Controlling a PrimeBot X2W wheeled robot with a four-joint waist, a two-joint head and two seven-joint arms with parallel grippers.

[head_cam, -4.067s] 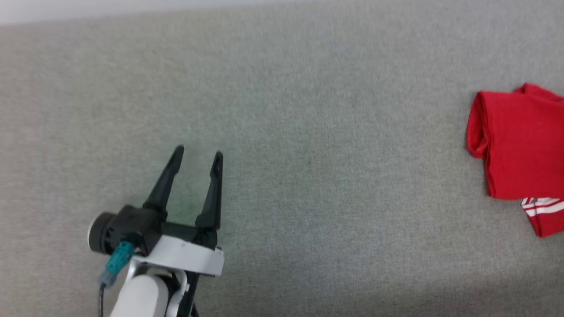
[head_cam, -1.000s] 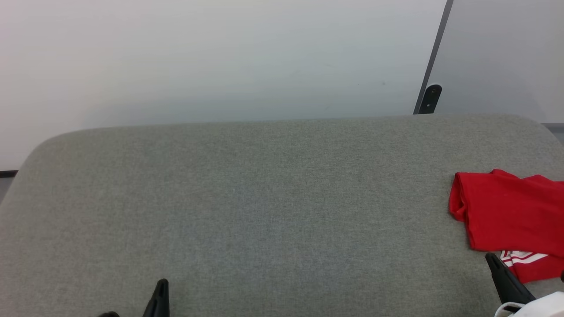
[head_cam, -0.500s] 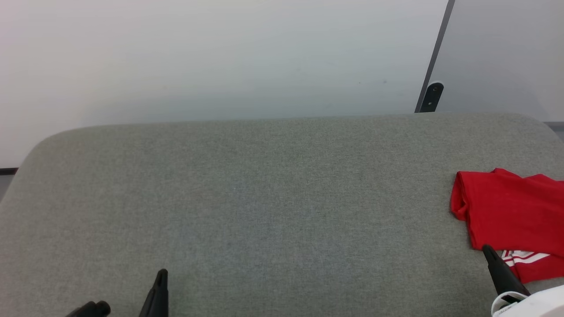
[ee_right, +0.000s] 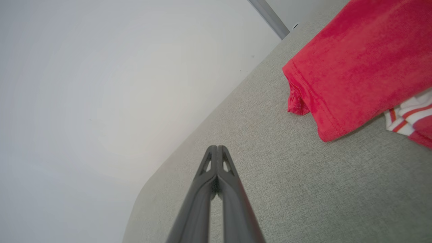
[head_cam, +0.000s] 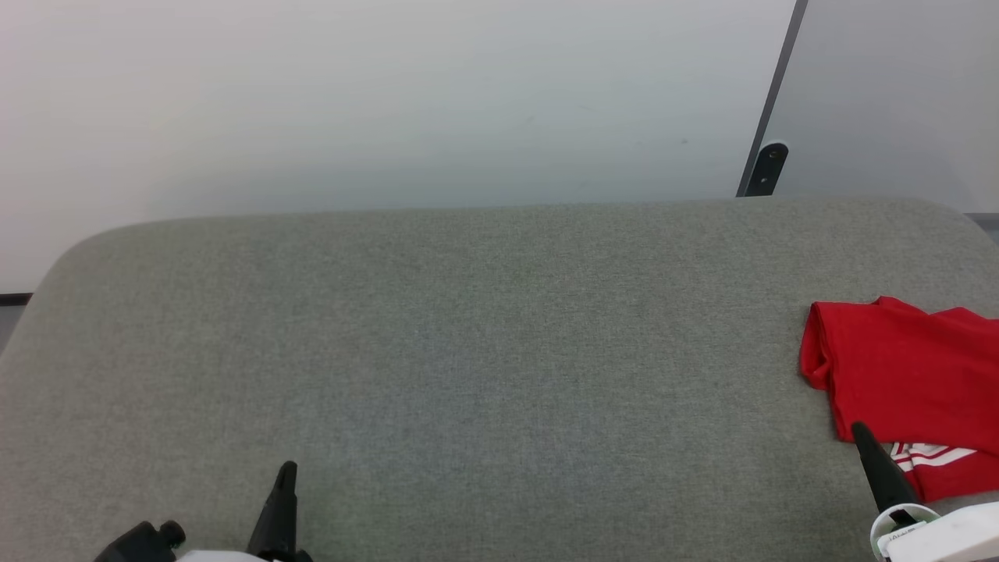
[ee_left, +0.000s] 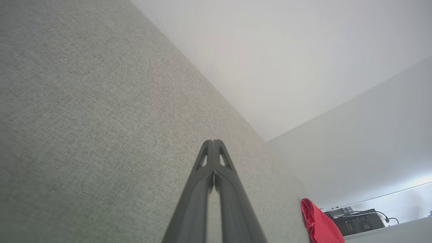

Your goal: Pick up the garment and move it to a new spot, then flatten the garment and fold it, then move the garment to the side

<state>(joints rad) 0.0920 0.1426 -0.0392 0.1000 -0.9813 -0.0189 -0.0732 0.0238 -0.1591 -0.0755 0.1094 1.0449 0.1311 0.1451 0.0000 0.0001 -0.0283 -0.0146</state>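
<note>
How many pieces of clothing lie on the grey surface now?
1: the garment lies at the right end of the grey surface. The head view's edge cuts it off, so anything further right may be hidden.

The head camera is looking forward and down from above the near edge of the grey surface (head_cam: pixel 468 351), taking in most of its width and the pale wall (head_cam: pixel 390 101) behind. The left wrist camera is skimming low along the left fingers (ee_left: pixel 199 195), facing across the surface toward the distant garment (ee_left: pixel 319 224). The right wrist camera is sitting near that garment, looking along the right fingers (ee_right: pixel 202 199). All three are sharing surface, wall and garment.
</note>
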